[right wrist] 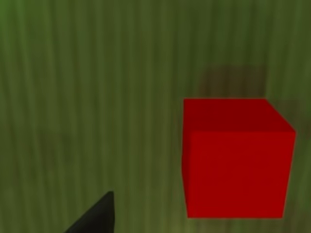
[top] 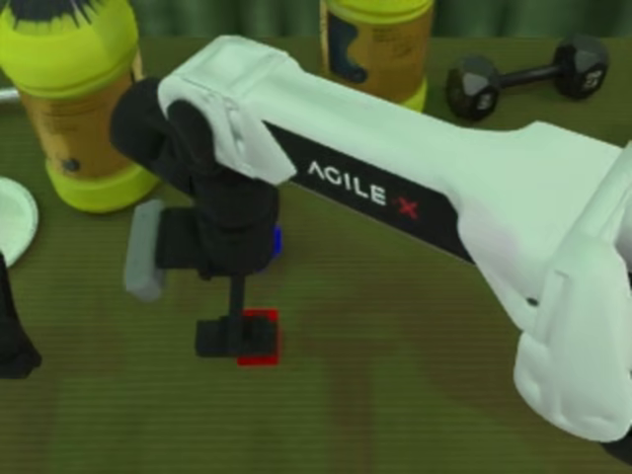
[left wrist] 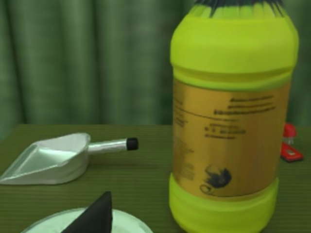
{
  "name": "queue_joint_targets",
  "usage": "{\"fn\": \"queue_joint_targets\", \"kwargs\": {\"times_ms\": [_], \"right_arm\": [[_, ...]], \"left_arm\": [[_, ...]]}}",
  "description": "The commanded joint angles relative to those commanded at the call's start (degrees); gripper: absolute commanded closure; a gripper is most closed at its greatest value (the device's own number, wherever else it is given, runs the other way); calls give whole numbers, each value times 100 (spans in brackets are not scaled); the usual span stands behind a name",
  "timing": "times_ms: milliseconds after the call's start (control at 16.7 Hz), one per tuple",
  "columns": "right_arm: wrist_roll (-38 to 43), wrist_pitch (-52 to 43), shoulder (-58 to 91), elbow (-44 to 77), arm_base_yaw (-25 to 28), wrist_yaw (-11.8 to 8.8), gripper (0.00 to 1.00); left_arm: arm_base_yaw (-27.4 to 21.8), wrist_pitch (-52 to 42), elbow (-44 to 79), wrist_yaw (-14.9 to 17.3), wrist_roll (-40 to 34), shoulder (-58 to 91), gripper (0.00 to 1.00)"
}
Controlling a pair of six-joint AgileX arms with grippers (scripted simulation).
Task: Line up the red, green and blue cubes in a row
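Observation:
The red cube point(top: 263, 338) rests on the green table, slightly left of the middle. My right gripper point(top: 240, 336) hangs open right over it, pointing down, and covers the cube's left part. In the right wrist view the red cube point(right wrist: 238, 160) stands free on the cloth, apart from the one dark fingertip point(right wrist: 99, 213) that shows. A sliver of the blue cube point(top: 277, 240) peeks out behind the right wrist. The green cube is hidden. My left gripper point(top: 10, 341) is parked at the table's left edge, open and holding nothing.
Two big yellow bottles point(top: 84, 99) point(top: 380, 44) stand along the back, and a black dumbbell point(top: 528, 77) lies at the back right. A white plate point(top: 10, 217) sits at the left edge. The left wrist view shows a white scoop point(left wrist: 53, 158) and a red stapler point(left wrist: 290, 145).

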Motion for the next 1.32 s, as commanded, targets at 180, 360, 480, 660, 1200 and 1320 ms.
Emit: {"fn": "queue_joint_targets", "kwargs": {"times_ms": [180, 360, 480, 660, 1200, 1320], "right_arm": [[-6, -466, -11, 470, 7, 2, 0], [-5, -501, -15, 506, 6, 3, 0], [3, -479, -30, 484, -30, 3, 0], [233, -291, -297, 100, -340, 9, 0], [2097, 1054, -2228, -3596, -2805, 52, 0], [2513, 1367, -2674, -4374, -3363, 63, 0]], "left_arm": [[0, 0, 0, 0, 0, 0, 0], [0, 0, 0, 0, 0, 0, 0], [0, 0, 0, 0, 0, 0, 0], [0, 0, 0, 0, 0, 0, 0], [0, 0, 0, 0, 0, 0, 0], [0, 0, 0, 0, 0, 0, 0]]}}
